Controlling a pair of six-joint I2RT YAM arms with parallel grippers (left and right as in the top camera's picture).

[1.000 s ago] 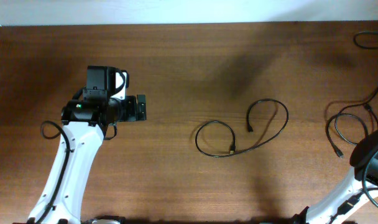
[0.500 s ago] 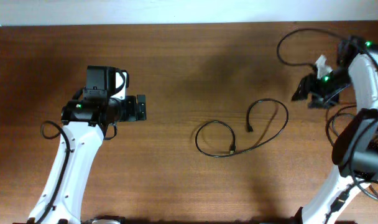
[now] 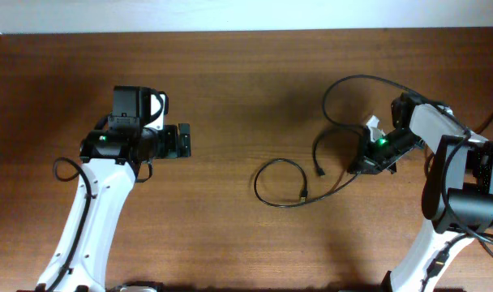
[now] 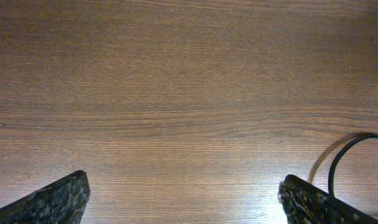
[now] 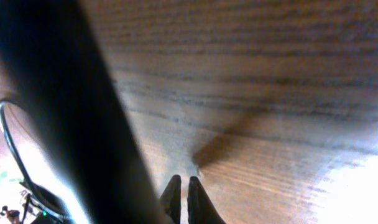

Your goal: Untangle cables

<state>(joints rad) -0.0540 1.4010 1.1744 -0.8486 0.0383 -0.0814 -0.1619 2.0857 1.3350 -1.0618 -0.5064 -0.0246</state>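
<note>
A thin black cable (image 3: 272,162) lies looped on the wooden table right of centre, with one plug end (image 3: 303,195) by the loop. My right gripper (image 3: 362,162) is down at this cable's right side, fingers shut (image 5: 181,198). The same black cable (image 3: 356,78) arcs up and left from the gripper, and a plug (image 3: 321,172) hangs at its lower end. A blurred dark band (image 5: 71,112) crosses the right wrist view close to the lens. My left gripper (image 3: 184,140) is open and empty (image 4: 189,199) over bare wood, far left of the cables.
More black cables (image 3: 431,166) lie at the table's right edge, behind my right arm. A curve of black cable (image 4: 341,155) shows at the right edge of the left wrist view. A pale wall strip (image 3: 230,15) runs along the table's far edge.
My right arm has swung in from the far right to the centre-right, dragging an arc of black cable with it. The looped cable's right part has shifted. The left arm has not moved.
</note>
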